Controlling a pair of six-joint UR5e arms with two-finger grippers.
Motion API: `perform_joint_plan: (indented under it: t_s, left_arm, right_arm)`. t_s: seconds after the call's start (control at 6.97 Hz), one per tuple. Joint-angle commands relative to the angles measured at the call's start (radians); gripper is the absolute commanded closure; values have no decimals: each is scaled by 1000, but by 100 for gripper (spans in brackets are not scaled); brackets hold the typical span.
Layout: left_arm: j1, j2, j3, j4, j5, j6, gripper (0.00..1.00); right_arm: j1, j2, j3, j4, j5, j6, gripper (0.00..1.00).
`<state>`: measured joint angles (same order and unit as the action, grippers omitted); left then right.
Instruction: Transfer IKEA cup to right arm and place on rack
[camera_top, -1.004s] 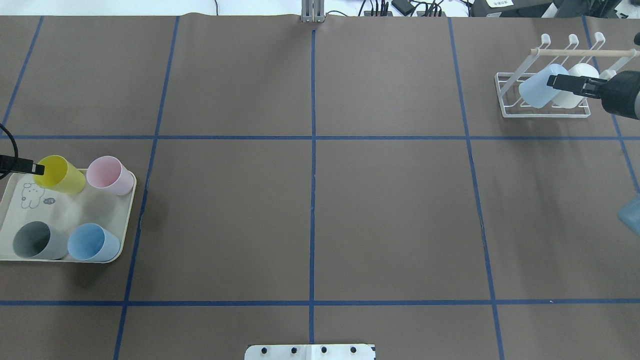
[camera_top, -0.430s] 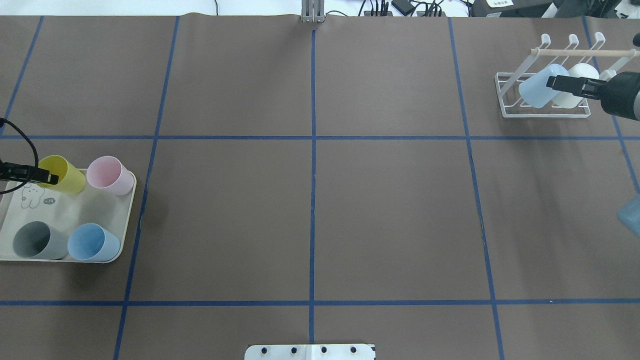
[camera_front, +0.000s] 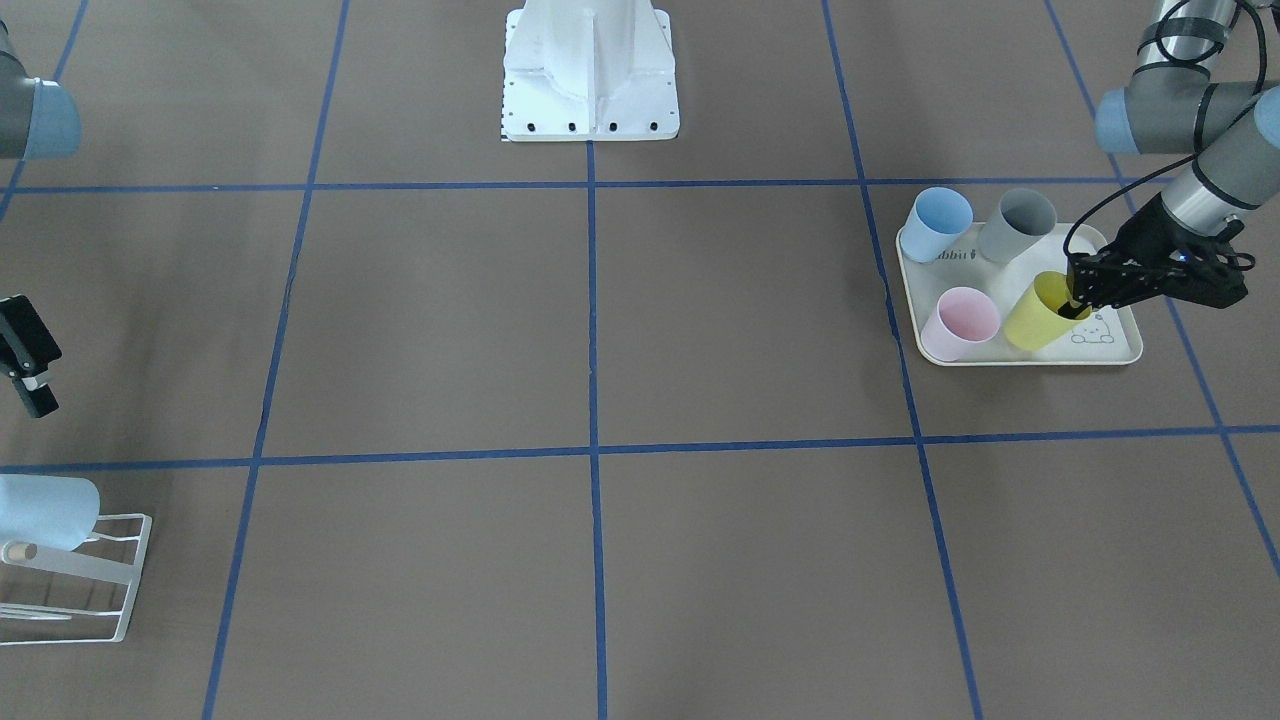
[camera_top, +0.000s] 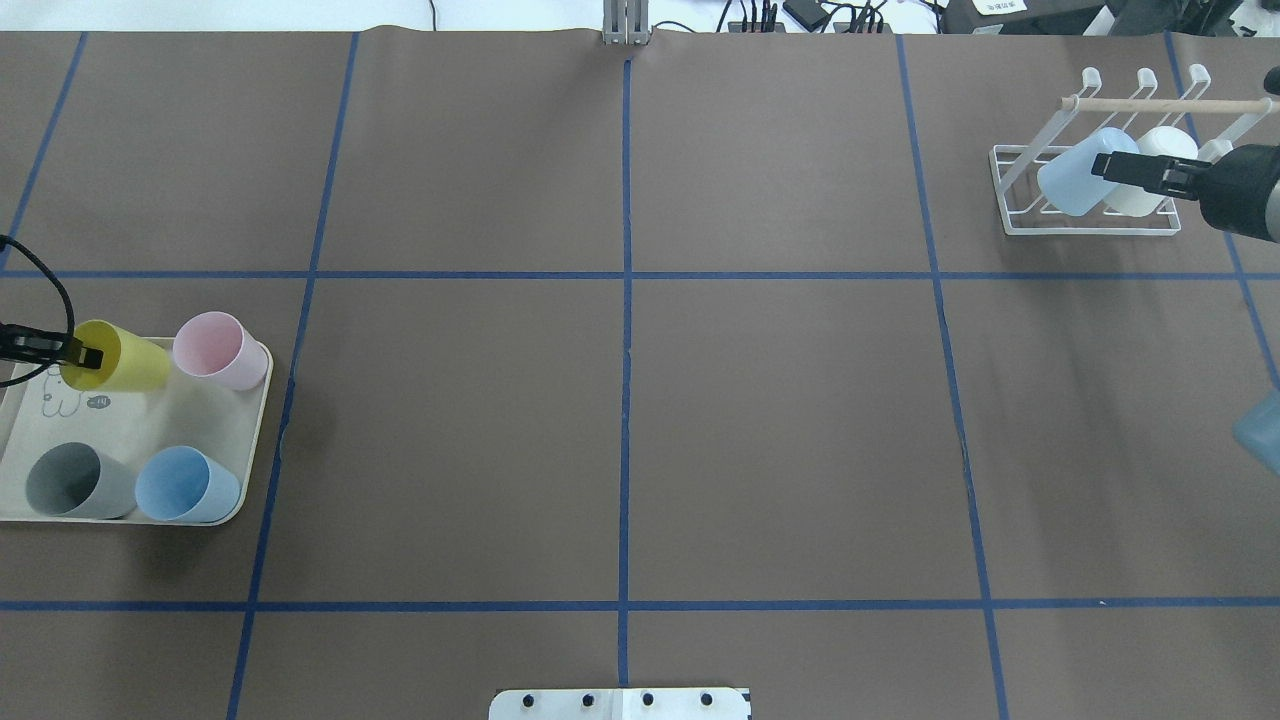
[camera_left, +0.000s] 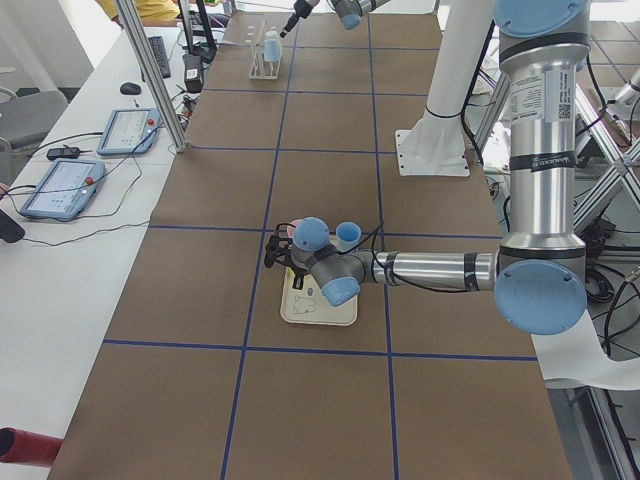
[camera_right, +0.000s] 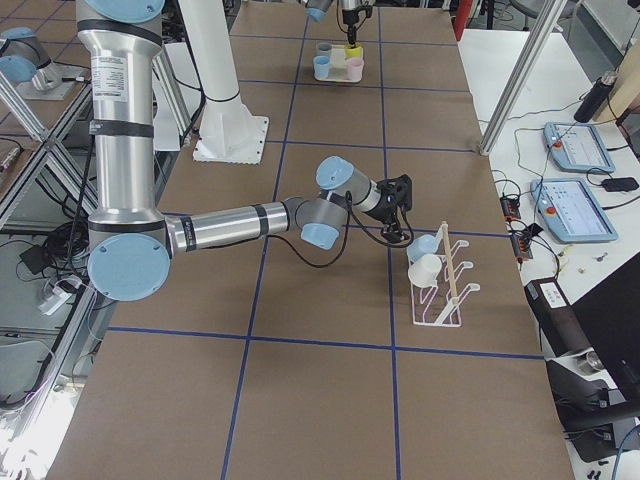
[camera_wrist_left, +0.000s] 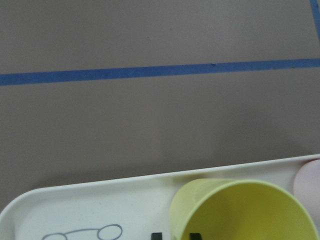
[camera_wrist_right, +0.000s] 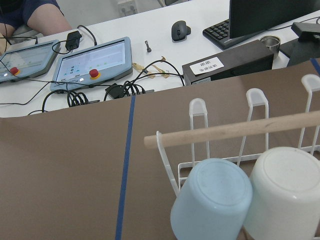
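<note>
Tools | left tool (camera_front: 1072, 303) pinches tilted yellow cup (camera_front: 1030, 320) rim | right tool (camera_top: 1103, 163) by rack (camera_top: 1130, 103), open

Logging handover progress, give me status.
Left gripper pinching yellow cup at rim, on tray. Right gripper hovers by rack, jaws open. Rack holds blue cup, white cup.

Blue cup (camera_wrist_right: 211, 200) beside white cup (camera_wrist_right: 285, 192) on rack (camera_wrist_right: 225, 131).
</note>
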<state>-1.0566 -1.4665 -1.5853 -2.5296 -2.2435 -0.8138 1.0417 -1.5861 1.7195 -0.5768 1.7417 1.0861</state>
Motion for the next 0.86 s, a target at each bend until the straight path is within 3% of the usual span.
perform_joint_plan:
  t_s: [0.0,0.29,0.57,0.72]
  left_arm:
    - [-222,58,-132,2,-11,8,100]
    - [-234,74,-243,65,-27,-15,100]
    - [-223,-77,-311,89,-137,-454,100]
    - [-142,-154,-323,12,-160,-690,100]
  right_arm:
    - [-2,0,3,0,1,0,0]
    - [-37,6,38,-2,-1,99,0]
    - [-106,11,110,-2,-7,292,0]
    - [-164,18,167,-2,-19,443,0]
